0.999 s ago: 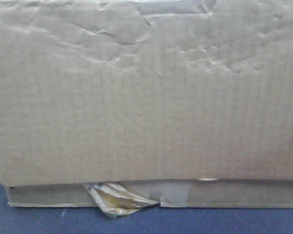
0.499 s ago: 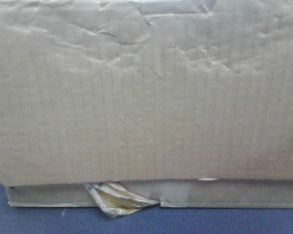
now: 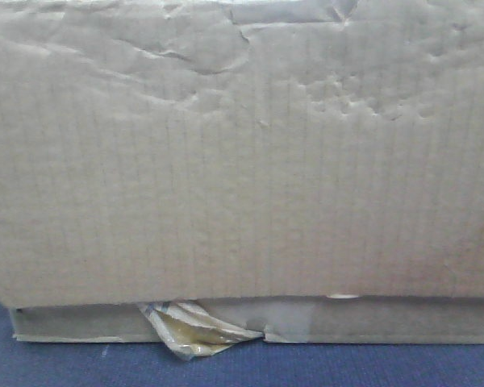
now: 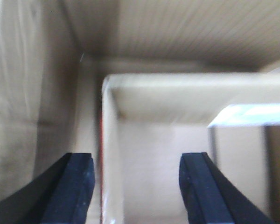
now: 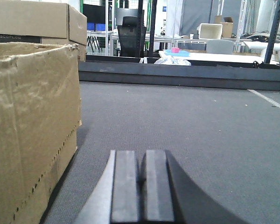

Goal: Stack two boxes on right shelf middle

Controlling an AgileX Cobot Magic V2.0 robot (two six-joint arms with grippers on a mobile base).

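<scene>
The tall box [image 3: 242, 161] sits on the flat box [image 3: 387, 321], right up to its front edge, both on a blue surface [image 3: 347, 367]. Left gripper [image 4: 136, 163] is spread astride a cardboard wall [image 4: 109, 140]; right gripper [image 5: 142, 163] is pressed together, empty

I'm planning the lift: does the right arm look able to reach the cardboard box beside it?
Probably yes: the cardboard box stands close, left of the right gripper, with only bare grey floor between them. The gripper is shut, so it must open first.
</scene>
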